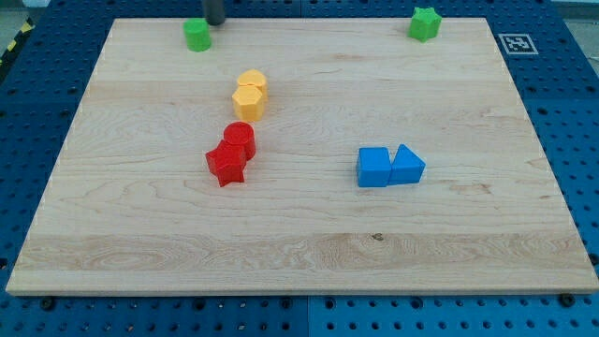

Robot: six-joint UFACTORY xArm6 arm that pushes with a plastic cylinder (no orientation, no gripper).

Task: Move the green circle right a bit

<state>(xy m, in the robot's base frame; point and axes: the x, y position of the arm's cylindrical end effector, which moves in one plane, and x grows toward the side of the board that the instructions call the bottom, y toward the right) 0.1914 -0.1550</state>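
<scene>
A pale wooden board (309, 234) lies on a blue pegboard bench (571, 103), with a printed marker square (514, 42) at the board's top right corner. The green circle (197, 35) sits near the board's top edge, toward the view's left. My tip (214, 23) stands just beside it, on its upper right, touching or nearly so; only the rod's lower end shows, the rest cut off by the view's top. There is no end effector that opens or closes here, just the rod.

Far along the same edge to the view's right is a green star-like block (424, 23). Mid-board stand two yellow blocks (249, 95) pressed together, two red blocks (232, 153) below them, and a blue cube (373, 168) touching a blue triangle (406, 165).

I judge the push has not begun properly: the tip is on the wrong side. The next move calls for circling round to the circle's left without nudging it, then a short push rightward along the edge.
</scene>
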